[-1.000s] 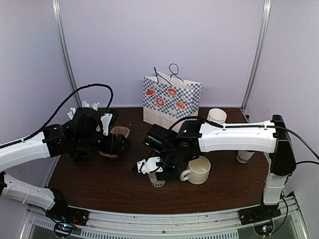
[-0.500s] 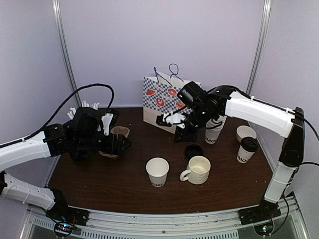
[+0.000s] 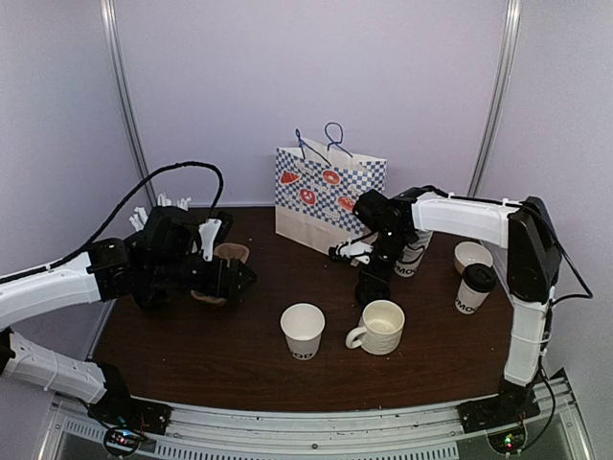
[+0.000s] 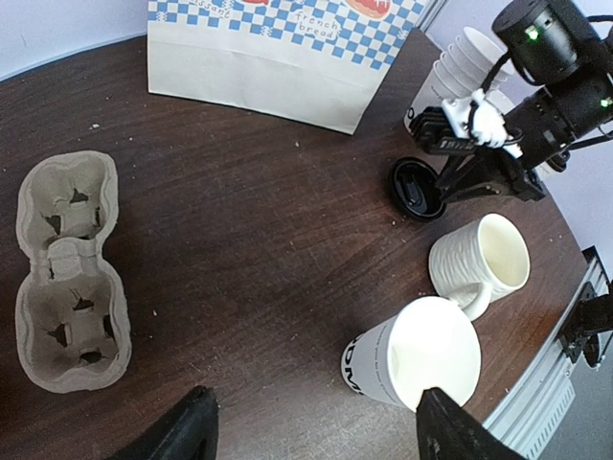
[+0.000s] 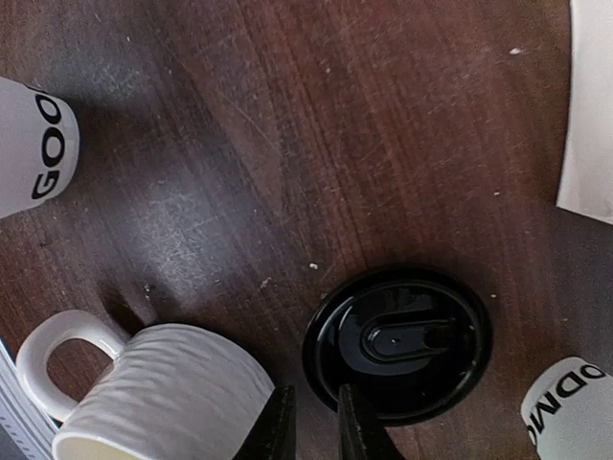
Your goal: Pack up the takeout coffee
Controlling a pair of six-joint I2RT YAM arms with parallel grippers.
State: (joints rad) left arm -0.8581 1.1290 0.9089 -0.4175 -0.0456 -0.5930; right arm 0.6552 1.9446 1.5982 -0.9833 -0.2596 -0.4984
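Observation:
One takeout coffee [image 3: 474, 287], a white cup with a black lid, stands at the right. A lidless white paper cup [image 3: 303, 331] [image 4: 412, 359] with black lettering stands front centre. A loose black lid [image 5: 397, 345] [image 4: 417, 187] lies flat on the table. My right gripper [image 5: 316, 426] [image 3: 372, 286] points down at it, jaws narrowed to a slit over the lid's near rim. My left gripper [image 4: 321, 431] [image 3: 235, 278] hovers open and holds nothing, with the lidless cup beside its right fingertip.
A checked paper bag [image 3: 330, 196] stands at the back. A cardboard cup carrier [image 4: 67, 278] lies on the left. A white ribbed mug [image 3: 381, 326] [image 5: 163, 393] sits beside the lid. A stack of paper cups [image 3: 414, 251] and a low white cup [image 3: 471, 254] stand behind it.
The right arm left the front cup, swung back toward the bag, then came down onto the black lid with its jaws narrowing. The left arm has stayed put.

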